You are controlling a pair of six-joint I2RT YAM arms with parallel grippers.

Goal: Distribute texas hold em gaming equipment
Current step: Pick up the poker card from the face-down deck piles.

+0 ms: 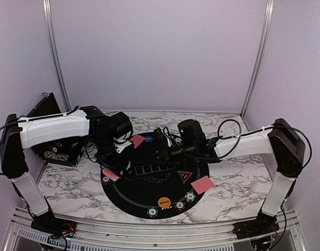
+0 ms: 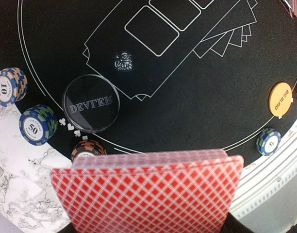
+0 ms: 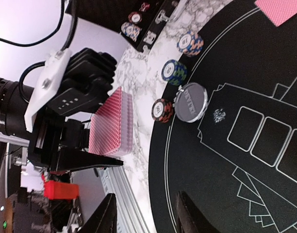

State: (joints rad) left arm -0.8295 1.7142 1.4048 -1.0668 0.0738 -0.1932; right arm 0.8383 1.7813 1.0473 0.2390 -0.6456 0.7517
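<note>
Deck of red-backed cards (image 2: 148,194) | gripped by left fingers (image 3: 83,160) | right fingers (image 3: 108,216) parted, empty, over black mat (image 3: 211,170)

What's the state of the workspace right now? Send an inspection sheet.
Surface: marble table under a round black mat.
Job's things: deck of cards held; one loose card at the mat's far edge, a second at its right edge; Dealer button, Big Blind disc, red triangle marker on the mat; striped chips around its rim.
Clutter: open black chip case, far left.
Grippers: left gripper shut on the deck; right gripper open, empty.
Cables: black cable loops along both arms.
Surroundings: pale walls, aluminium frame.
</note>
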